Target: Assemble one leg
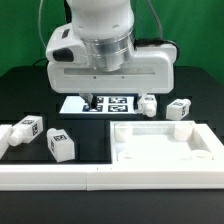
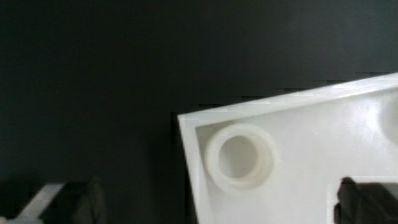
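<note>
here the hand (image 2: 210,202) hangs wide open, holding nothing, over the black table behind the white panel.

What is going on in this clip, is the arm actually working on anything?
Nothing is held yet. The arm's two-finger gripper hangs open and empty over the black table. Five small stubby white plastic legs with square tags lie loose. The large flat white square panel with a raised rim sits apart from them. The wrist view shows its corner with a round socket that has no leg in it.
</note>
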Controlling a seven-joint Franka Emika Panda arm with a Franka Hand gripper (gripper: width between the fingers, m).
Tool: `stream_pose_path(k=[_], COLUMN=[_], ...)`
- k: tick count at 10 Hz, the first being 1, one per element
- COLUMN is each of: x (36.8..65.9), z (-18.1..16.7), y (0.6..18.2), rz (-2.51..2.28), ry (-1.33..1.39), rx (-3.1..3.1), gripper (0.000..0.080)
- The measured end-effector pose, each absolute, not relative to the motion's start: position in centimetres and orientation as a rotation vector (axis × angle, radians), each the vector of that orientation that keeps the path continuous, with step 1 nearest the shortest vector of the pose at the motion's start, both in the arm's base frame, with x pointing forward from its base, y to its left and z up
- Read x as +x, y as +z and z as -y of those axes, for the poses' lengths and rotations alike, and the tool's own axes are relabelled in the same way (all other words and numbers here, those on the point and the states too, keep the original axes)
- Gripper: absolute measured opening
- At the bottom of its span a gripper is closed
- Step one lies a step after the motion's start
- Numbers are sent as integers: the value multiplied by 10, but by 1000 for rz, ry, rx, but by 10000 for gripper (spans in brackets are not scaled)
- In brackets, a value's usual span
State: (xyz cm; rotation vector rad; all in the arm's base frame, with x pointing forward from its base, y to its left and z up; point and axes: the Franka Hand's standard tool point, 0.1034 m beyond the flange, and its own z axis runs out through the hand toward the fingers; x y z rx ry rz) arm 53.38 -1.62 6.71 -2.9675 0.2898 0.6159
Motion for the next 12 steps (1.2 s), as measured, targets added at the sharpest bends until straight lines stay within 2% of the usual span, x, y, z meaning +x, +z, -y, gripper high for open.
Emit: stream_pose_path(k=[2,3,5,7,12], x=[524,515,508,508,516], z=[14,8,-25,-69,-72], y=[67,67,53,62,61], rz=[-305,-398,-620,-754,-745], ry=[790,963,1084,1267,1227], rx=[-2914,-2844,-2725,-2632,-2647], gripper=[649,649,649,649,649])
